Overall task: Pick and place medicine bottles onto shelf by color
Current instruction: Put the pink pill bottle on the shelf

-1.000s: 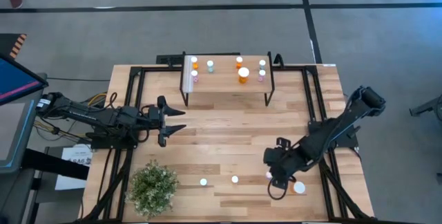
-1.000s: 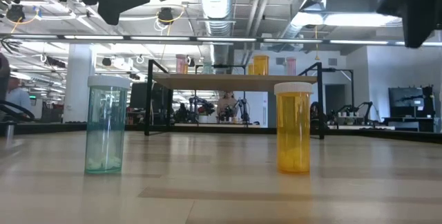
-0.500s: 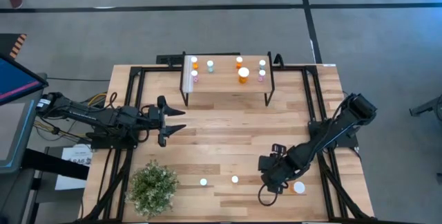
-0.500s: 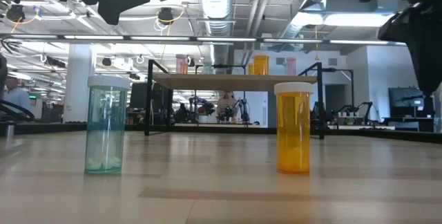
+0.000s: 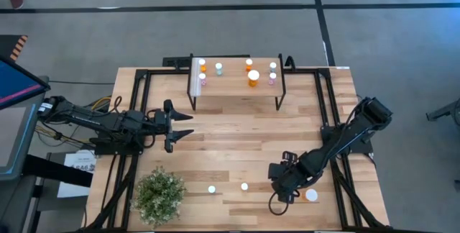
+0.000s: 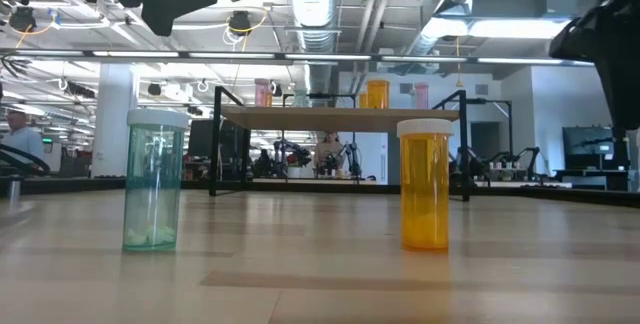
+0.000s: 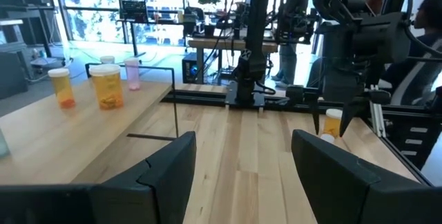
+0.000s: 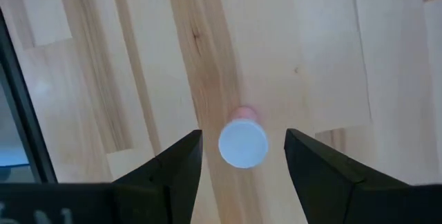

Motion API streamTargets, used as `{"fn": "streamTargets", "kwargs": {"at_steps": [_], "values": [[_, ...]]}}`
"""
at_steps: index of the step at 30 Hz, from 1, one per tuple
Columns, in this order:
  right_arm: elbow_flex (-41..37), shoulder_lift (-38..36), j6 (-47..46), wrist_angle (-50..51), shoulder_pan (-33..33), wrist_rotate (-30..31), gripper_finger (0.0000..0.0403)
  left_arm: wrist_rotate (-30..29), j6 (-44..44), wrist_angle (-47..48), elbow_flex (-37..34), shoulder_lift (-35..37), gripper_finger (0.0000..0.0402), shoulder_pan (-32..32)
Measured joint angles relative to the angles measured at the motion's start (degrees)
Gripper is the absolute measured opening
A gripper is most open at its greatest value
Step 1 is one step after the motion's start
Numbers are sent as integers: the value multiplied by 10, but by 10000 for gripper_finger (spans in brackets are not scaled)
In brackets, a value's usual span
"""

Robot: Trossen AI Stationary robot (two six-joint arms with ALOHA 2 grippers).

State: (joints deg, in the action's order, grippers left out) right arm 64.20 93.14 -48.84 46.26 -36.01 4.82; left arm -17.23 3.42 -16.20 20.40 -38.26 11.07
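Dark right gripper (image 8: 242, 158) lower, forward, jaws straddling pink bottle (image 8: 243, 141)

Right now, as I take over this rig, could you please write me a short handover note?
Left gripper: open, empty, waiting mid-table on the left side.
Right gripper: open, pointing down around a pink bottle near the front right, not yet gripping.
Shelf at the back holds seven bottles.
Left on the table: green bottle, orange bottle, the pink one, and a large white-capped bottle by the right arm.
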Motion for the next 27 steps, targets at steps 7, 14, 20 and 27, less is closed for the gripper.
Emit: {"fn": "streamTargets", "kwargs": {"at_steps": [7, 14, 20, 27], "values": [[-43, 0, -20, -31, -3, -9, 229, 1, 0, 0, 0, 0, 226, 0], [-60, 0, -23, -66, -4, -10, 229, 1, 1, 0, 0, 0, 226, 0], [-60, 0, -21, -66, -4, -10, 228, 1, 2, 0, 0, 0, 226, 0], [-60, 0, -22, -66, -3, -10, 214, 2, 2, 0, 0, 0, 226, 0]]}}
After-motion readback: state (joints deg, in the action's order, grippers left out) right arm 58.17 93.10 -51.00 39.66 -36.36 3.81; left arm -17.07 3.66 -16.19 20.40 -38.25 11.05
